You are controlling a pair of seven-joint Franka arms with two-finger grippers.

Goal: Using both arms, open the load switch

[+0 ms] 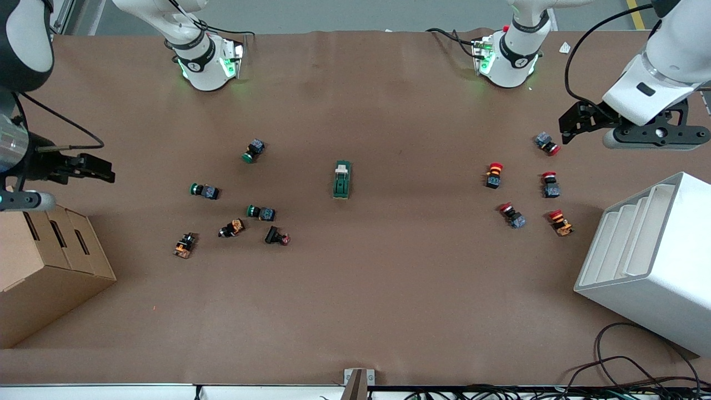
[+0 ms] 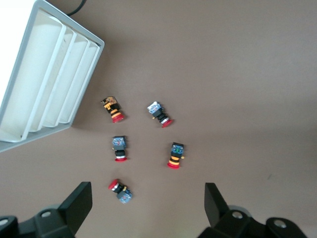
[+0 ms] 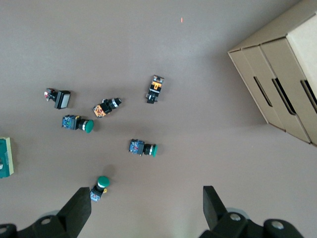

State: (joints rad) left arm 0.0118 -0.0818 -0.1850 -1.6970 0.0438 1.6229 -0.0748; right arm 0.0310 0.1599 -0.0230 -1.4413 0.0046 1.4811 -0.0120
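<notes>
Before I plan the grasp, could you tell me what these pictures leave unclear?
- Load switch: in the front view too small to tell its white slider's position; in the right wrist view cut off by the frame edge; absent from the left wrist view.
- Left gripper and right gripper: open, but their bases are cut off by the wrist views' edges.

Green buttons [image 1: 233, 208] lie scattered near the cardboard box [image 1: 47, 266] under the right tool, red buttons [image 1: 527, 191] beside the white rack [image 1: 655, 261] under the left tool.
</notes>
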